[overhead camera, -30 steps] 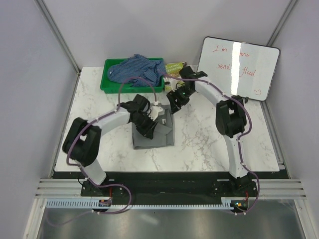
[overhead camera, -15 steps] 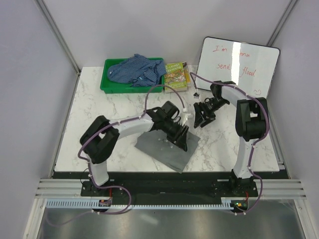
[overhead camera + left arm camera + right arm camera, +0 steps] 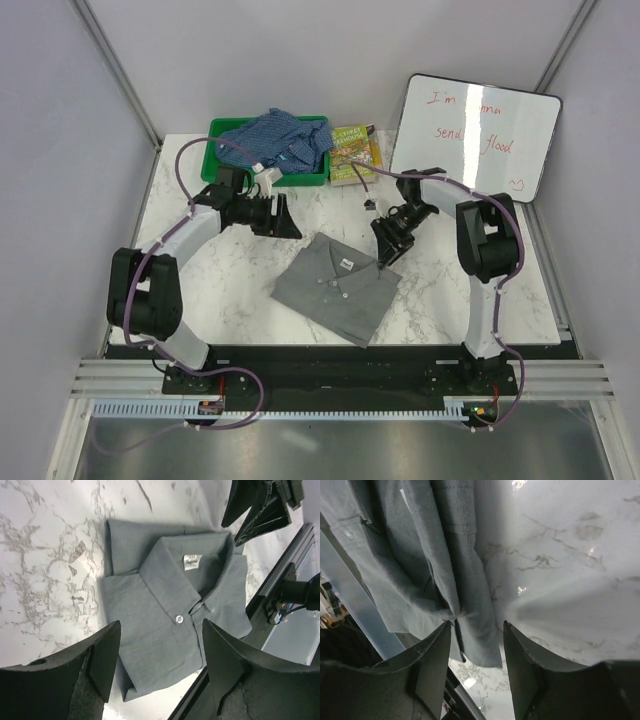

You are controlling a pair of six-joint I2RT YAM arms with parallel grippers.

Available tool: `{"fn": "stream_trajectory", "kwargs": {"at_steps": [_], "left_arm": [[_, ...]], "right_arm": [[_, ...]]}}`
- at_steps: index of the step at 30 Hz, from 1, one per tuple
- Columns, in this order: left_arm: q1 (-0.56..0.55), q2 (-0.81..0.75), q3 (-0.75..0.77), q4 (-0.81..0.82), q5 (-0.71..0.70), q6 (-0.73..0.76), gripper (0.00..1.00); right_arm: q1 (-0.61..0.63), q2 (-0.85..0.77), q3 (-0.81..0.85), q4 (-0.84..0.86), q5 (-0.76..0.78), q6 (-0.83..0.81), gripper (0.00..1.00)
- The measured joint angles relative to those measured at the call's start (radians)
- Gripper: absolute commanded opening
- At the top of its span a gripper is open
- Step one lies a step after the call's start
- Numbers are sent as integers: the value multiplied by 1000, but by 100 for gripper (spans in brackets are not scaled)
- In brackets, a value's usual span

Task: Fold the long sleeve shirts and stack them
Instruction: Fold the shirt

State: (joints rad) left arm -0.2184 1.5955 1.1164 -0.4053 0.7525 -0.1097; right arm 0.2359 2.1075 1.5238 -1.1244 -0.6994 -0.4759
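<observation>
The grey long sleeve shirt (image 3: 337, 286) lies folded on the marble table, collar up, turned at an angle near the front middle. It fills the left wrist view (image 3: 170, 615) and shows in the right wrist view (image 3: 425, 565). The blue checked shirt (image 3: 275, 140) lies crumpled in the green tray (image 3: 220, 170) at the back. My left gripper (image 3: 285, 216) is open and empty, left of and behind the grey shirt. My right gripper (image 3: 385, 248) is open and empty, just over the grey shirt's right back corner.
A small book (image 3: 351, 152) lies right of the green tray. A whiteboard (image 3: 475, 135) with red writing leans at the back right. The table's front edge (image 3: 340, 346) runs just below the grey shirt.
The left arm let go of the grey shirt and swung back left toward the tray. The shirt now lies flat and uncovered. The right gripper moved down to the shirt's right corner.
</observation>
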Motion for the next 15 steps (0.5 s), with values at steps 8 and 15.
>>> {"fn": "stream_trajectory", "kwargs": {"at_steps": [8,15], "left_arm": [[0,41,-11,-56,-18,82,60],[1,114,-16,-15,-33,141,61]], "right_arm": [[59,98,89,13,97,-35,0],[126,130,232,48,158,-80,32]]}}
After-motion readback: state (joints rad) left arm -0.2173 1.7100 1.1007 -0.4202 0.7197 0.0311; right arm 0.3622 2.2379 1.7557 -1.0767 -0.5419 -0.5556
